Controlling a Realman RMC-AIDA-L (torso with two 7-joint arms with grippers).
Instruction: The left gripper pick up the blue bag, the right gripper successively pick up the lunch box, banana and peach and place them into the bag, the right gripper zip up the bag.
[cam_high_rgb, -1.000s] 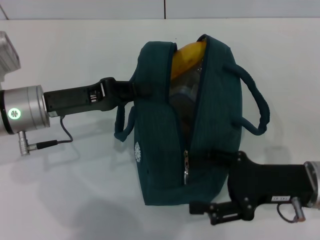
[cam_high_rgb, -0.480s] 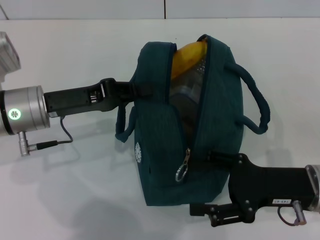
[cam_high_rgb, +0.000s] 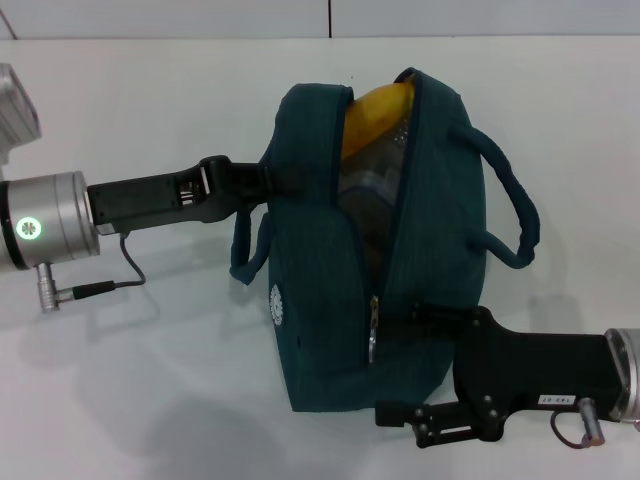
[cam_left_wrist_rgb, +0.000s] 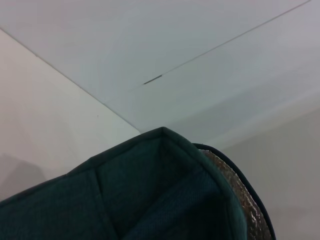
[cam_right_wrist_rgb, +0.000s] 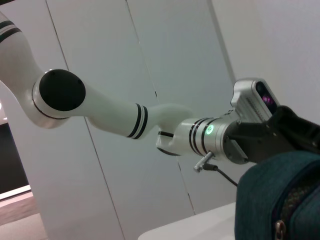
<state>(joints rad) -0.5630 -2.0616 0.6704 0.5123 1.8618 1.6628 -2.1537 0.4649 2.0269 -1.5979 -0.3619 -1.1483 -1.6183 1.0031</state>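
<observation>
Teal fabric forms the blue bag (cam_high_rgb: 380, 250), which stands upright near the middle of the white surface (cam_high_rgb: 150, 110), its top zipper partly open along the far stretch. The banana (cam_high_rgb: 375, 115) pokes its yellow end out of that opening at the bag's far end, and below it the clear lunch box (cam_high_rgb: 368, 180) shows through the gap against the silver lining. The metal zipper pull (cam_high_rgb: 373, 330) hangs on the near face of the bag, with the small white round logo (cam_high_rgb: 275, 303) to its left. 2 loop handles arch off the bag, 1 on each side.

The left claw (cam_high_rgb: 285, 178) reaches in from the left and is clamped on the bag's left wall near the rim; in the left wrist view only the bag's teal edge and foil lining show. The right claw (cam_high_rgb: 425, 360) sits at the bag's near right corner, 1 finger lying against the fabric close to the zipper pull, the other lower beside the bag's base; it is open and grips nothing.
</observation>
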